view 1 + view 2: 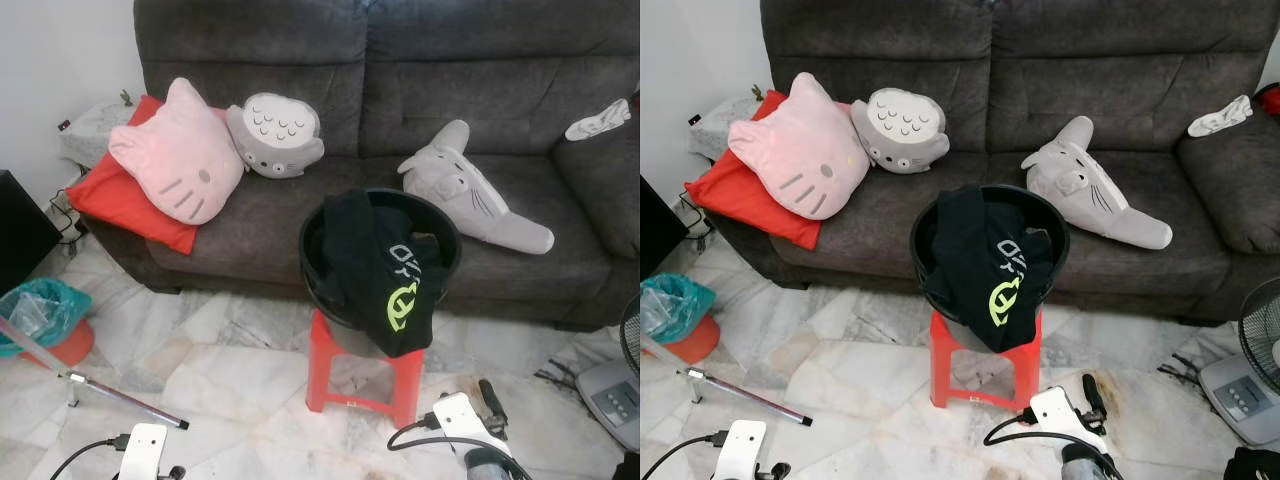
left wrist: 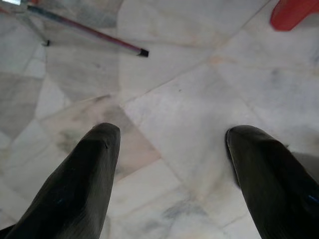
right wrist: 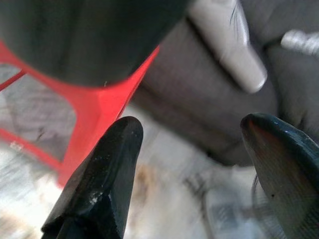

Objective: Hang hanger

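1. Low at the bottom of the head views, both arms are held well above the floor. The right tool (image 3: 189, 164) has its two black fingers spread wide with nothing between them, and looks past the red stool (image 1: 362, 375) toward the sofa (image 1: 420, 60). The left tool (image 2: 172, 164) is likewise wide and empty, pointed at bare marble floor (image 2: 199, 99).
2. Ahead, the stool carries a black basket (image 1: 440, 235), and a black garment (image 1: 375, 270) with a green logo drapes over its near rim.
3. No hanger can be made out; it may lie under the garment, but that is a guess. A thin metal rod (image 1: 110, 392) slants across the floor to the robot's left, possibly part of a rack.
4. To do the step well, I judge the right tool should rise above the rim before going forward, as the stool looks light and easy to knock.
5. Lifting the garment by one fold should show what lies beneath. If a hanger appears, grip it near the hook so that it hangs straight.
6. Plush cushions (image 1: 180, 150) on the sofa are well apart from the basket and need no handling.
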Robot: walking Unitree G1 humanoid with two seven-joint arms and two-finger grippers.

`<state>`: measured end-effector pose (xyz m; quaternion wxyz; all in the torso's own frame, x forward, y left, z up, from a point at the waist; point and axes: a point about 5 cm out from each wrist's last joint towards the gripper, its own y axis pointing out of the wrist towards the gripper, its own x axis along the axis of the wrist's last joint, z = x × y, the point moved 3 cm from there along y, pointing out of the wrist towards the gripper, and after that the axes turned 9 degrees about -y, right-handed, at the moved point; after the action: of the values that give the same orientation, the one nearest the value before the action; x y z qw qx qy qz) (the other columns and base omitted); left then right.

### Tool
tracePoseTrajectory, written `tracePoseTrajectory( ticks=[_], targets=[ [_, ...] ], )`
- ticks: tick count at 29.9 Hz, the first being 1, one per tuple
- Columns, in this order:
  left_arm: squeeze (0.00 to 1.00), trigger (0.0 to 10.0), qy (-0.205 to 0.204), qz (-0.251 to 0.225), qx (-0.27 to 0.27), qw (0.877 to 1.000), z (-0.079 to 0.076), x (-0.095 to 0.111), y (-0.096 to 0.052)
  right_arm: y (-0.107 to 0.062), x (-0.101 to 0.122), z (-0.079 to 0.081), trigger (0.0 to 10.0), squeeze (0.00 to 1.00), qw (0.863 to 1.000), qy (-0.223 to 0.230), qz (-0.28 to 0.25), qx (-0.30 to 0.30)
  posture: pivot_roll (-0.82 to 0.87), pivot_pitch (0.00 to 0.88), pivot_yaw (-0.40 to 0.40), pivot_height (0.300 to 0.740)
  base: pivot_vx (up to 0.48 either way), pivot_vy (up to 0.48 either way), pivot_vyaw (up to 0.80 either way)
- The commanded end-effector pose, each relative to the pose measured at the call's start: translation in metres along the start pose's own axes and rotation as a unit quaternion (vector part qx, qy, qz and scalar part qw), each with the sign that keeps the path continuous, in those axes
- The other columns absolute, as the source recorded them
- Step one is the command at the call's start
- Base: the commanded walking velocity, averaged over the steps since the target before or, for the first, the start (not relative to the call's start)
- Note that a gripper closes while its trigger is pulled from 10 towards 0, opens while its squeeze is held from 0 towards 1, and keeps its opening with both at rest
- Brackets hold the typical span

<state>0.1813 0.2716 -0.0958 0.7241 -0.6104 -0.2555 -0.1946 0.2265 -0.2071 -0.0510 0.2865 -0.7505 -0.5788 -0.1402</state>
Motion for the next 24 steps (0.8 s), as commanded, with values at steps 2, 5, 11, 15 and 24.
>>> tracePoseTrajectory(
  ticks=[2,5,11,15,24],
  targets=[
    [0.00,10.0,0.005,0.008,0.023,1.000,0.021,-0.005,-0.004,-0.003,0.009,0.006,10.0,0.00,0.999,-0.025,-0.030,0.001,-0.11,0.000,0.118,0.740,0.000,0.000,0.00],
    [0.00,10.0,0.004,0.009,0.028,1.000,0.025,-0.006,-0.005,-0.002,0.010,0.005,10.0,0.00,0.998,-0.041,-0.039,0.004,-0.11,0.000,0.121,0.740,0.000,0.000,0.00],
    [0.00,10.0,-0.001,0.013,0.036,0.999,0.031,-0.011,-0.008,-0.004,0.021,0.007,10.0,0.00,0.991,-0.106,-0.088,0.003,-0.12,0.000,0.096,0.740,0.000,0.000,0.00],
    [0.00,10.0,-0.009,0.015,0.044,0.999,0.033,-0.011,-0.008,0.003,0.016,-0.010,10.0,0.00,0.991,-0.105,-0.075,-0.031,-0.13,0.000,0.086,0.740,0.000,0.000,0.00],
    [0.00,10.0,-0.010,0.017,0.043,0.999,0.032,-0.008,-0.006,0.003,0.021,-0.034,10.0,0.00,0.991,-0.058,-0.085,-0.082,-0.15,0.000,0.087,0.740,0.000,0.000,0.00]
  ],
)
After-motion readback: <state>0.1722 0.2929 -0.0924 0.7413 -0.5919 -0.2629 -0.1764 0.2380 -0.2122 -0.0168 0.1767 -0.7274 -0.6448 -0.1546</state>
